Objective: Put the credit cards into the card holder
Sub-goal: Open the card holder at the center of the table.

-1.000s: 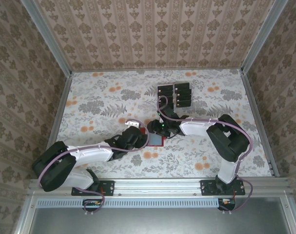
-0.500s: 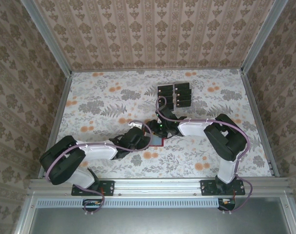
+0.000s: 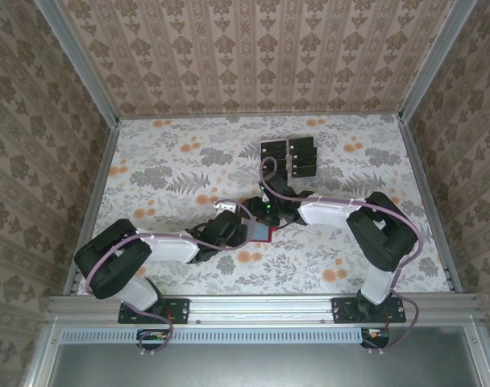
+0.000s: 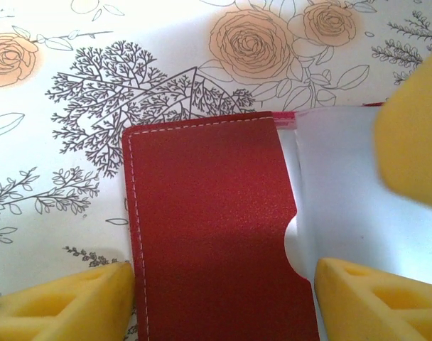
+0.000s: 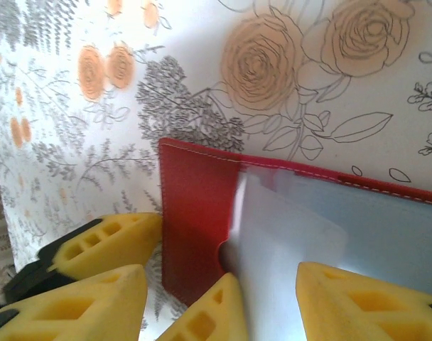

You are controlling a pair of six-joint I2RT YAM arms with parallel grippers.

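Red leather-look card holder (image 4: 209, 227) was lying flat and unfolded on the flowery table (image 4: 60, 57), about mid-table, right between my two arms. My left claw (image 4: 219, 302) had its fingers spread partway, one yellow tip on either side of the red pocket panel. Honestly I couldn't tell if it was pinning the thing or just sitting around it. My right claw (image 5: 283, 309) looked partway open and empty near a pale patch (image 5: 287, 227), which I'm pretty sure was the holder's inner side washed out by glare. There was no card at the pocket mouth by the thumb notch. The credit cards (image 3: 289, 158) were bunched toward the far side of the table, well apart from all this.

What worried me: if the left wasn't really holding the holder down, pushing a card would just shove the whole holder across the table. If the card went in skewed, a corner could snag the pocket lip and the card would bow. And both claws were crammed in close together, so any wobble risked a fingertip bump.
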